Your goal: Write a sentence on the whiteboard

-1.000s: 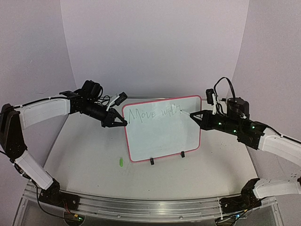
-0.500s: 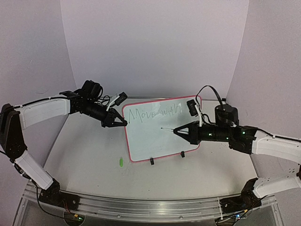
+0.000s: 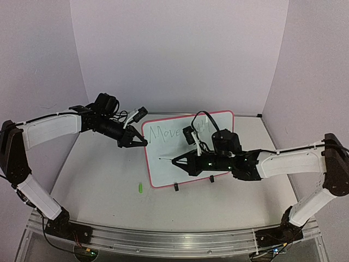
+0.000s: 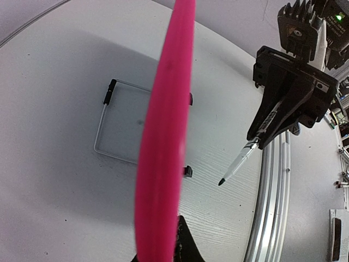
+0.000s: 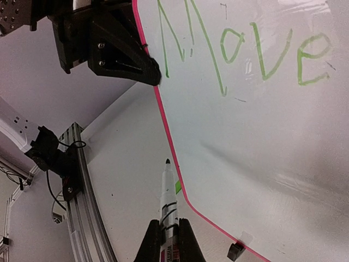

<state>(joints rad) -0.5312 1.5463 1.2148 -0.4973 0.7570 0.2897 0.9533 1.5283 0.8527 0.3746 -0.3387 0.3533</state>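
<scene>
Legibly, the sentence [image 5: 242, 46] on the whiteboard [image 5: 272, 142] begins "Move".

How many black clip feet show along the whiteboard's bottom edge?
2. The left clip foot sits under the whiteboard, left of centre; the right clip foot sits right of centre on the same edge. None looks hidden.

Glossy, smooth white across the whiteboard [image 5: 262, 142], with soft reflections; smooth pink plastic along its frame [image 4: 163, 153]. Thin bare metal wire for the stand [image 4: 101, 128]. Matt white with a faint woodgrain texture on the surface [image 4: 54, 180]. Matt black plastic on the left claw [image 3: 144, 142] and right claw [image 5: 169, 222]. Smooth white plastic on the marker [image 4: 240, 161]. Ribbed, dull-shining metal on the rail [image 4: 270, 207].
</scene>
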